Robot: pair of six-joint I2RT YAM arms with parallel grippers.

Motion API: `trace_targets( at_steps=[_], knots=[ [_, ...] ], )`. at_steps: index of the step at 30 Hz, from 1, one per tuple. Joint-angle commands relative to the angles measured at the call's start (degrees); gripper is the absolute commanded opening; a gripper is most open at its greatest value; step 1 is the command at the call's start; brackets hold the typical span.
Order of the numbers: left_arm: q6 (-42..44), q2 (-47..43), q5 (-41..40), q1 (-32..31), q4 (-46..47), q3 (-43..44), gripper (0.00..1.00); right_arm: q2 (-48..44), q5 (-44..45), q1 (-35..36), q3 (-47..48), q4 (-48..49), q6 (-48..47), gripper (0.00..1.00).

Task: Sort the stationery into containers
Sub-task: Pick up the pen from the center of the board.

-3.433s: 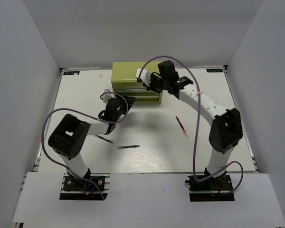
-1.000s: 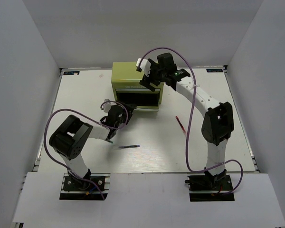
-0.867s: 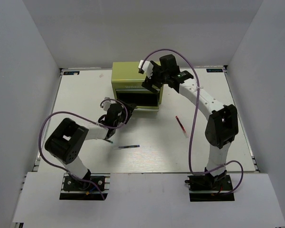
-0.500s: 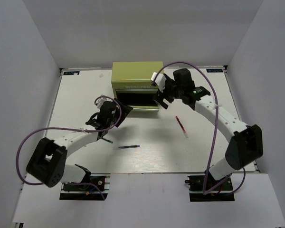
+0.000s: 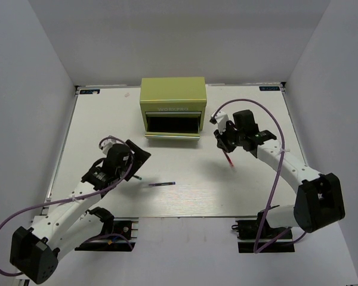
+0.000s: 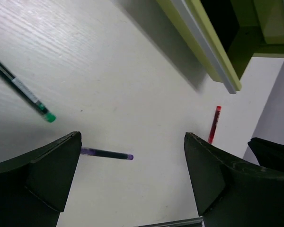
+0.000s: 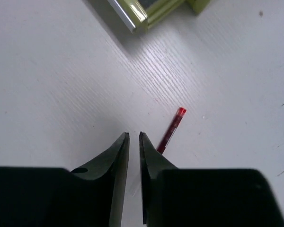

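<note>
My two arms (image 5: pixel 71 201) are white tubes with bulky black joints, looping purple cables (image 5: pixel 241 101), and matte black wedge-shaped fingers (image 6: pixel 38 175).

The chest (image 5: pixel 172 89) is yellow-green; the pen (image 7: pixel 172 128) is red.

Top view: my left claw (image 5: pixel 133 162) covers most of the green-tipped pen (image 5: pixel 137 177), only the tip end pokes out. Left wrist view: that pen runs off the left edge, and the dark pen (image 6: pixel 106 154) has its left end behind one finger (image 6: pixel 52 165). The chest (image 6: pixel 213 52) is cut by the top and right edges there. The open drawer (image 5: pixel 173 124) is just black inside, so I can't tell its contents. Right wrist view: the middle of the red pen (image 7: pixel 173 126) is hidden behind a finger of my right claw (image 7: pixel 133 135), and the chest is only a corner at the top edge. From above, the chest lettering reads WORKPRO.
</note>
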Motion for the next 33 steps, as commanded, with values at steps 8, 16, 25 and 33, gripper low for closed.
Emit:
trace_targets(
  at_steps=[8,16,25,33],
  knots=[
    [-0.5,1.0,-7.1,0.2,-15.7,3.7,1.00,9.3,5.1,-3.9,1.6,-2.5,7.8,0.48],
    [-0.5,4.4,-6.3,0.2,-17.4,5.2,1.00,16.4,7.5,-5.8,2.8,-2.7,8.2,0.50],
    [-0.5,5.0,-6.9,0.7,-17.9,5.2,1.00,21.2,9.5,-6.4,3.2,-2.5,8.1,0.50],
    [-0.5,8.0,-5.2,0.7,-16.2,5.2,1.00,23.1,8.3,-6.4,2.6,-3.5,6.2,0.16]
  ],
)
